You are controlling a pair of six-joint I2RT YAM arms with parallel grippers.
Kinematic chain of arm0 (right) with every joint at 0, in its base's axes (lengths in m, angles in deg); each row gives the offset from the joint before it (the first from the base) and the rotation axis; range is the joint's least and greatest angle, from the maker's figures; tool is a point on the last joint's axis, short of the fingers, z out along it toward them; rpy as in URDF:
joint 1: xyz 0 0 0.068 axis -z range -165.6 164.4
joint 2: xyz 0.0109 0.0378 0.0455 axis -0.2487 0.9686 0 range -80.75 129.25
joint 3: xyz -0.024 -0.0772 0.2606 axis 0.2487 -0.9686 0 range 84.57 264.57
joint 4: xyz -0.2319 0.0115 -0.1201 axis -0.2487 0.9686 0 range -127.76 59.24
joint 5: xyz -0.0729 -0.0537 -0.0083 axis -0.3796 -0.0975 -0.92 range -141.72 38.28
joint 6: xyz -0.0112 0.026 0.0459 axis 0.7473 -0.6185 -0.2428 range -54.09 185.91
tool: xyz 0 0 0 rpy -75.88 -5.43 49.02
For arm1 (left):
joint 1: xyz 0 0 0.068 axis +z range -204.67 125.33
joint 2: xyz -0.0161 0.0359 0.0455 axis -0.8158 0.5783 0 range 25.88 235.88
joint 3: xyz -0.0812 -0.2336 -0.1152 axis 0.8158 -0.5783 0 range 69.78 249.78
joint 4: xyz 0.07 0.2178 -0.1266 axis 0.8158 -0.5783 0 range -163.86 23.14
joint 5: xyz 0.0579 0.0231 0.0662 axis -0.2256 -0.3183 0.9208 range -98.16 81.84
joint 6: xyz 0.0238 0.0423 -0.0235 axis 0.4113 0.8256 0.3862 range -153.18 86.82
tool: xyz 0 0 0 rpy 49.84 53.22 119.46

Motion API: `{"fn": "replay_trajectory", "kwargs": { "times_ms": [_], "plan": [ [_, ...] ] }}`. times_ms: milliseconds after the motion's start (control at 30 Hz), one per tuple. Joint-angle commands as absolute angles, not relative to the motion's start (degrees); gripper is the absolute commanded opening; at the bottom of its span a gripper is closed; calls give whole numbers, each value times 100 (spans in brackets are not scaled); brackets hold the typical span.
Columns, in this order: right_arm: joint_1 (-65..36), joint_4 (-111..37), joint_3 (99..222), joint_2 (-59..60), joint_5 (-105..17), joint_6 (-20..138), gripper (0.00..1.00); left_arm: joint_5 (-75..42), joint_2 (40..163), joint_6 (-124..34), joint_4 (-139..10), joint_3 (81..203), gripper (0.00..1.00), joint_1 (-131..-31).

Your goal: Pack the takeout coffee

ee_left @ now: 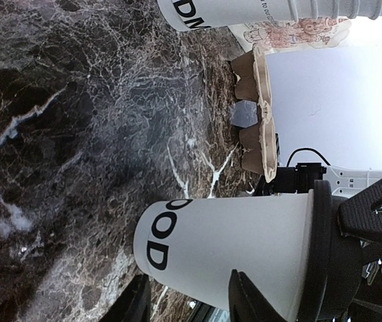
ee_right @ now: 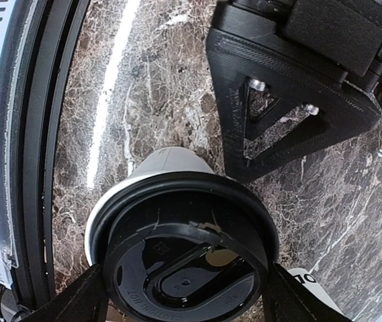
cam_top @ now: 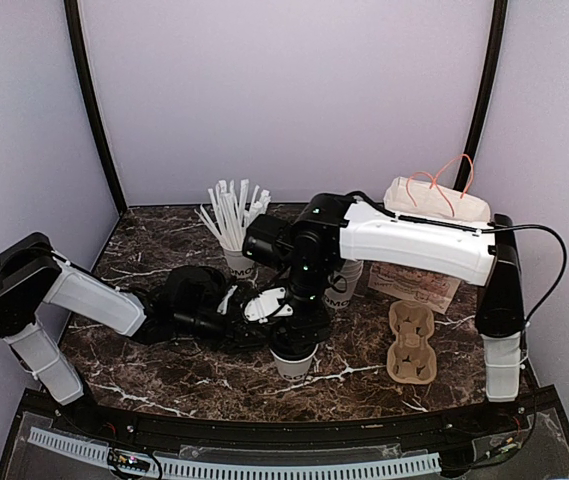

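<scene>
You've got one white paper cup with a black plastic lid (cam_top: 293,362), one white paper cup holding straws (cam_top: 239,264), its thin white straws (cam_top: 232,212) too many to count, and one stack of lidless white paper cups (ee_left: 244,12), their number unclear. Count one brown moulded-pulp cup carrier (cam_top: 411,343), one white bag with orange loop handles (cam_top: 434,198), and two black-and-white robot arms (cam_top: 94,300) (cam_top: 414,240), all on one dark marble table (cam_top: 164,370).
</scene>
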State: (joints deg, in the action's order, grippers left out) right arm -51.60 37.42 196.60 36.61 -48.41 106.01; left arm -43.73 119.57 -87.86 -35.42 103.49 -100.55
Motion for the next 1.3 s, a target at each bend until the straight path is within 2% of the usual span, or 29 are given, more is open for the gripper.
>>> {"fn": "replay_trajectory", "kwargs": {
  "times_ms": [0, 333, 1267],
  "plan": [
    [-5235, 3970, 19563, 3342, -4700, 10660, 79, -4380, 11984, -8741, -3569, 10447, 43, -10081],
    [-5267, 3882, 19418, 3197, -4803, 10599, 79, -4341, 12018, -8748, -3604, 10456, 43, -10081],
    [-5267, 3816, 19860, 3717, -4868, 10519, 78, -4402, 12189, -8815, -3396, 10421, 43, -10076]
  ]
}}
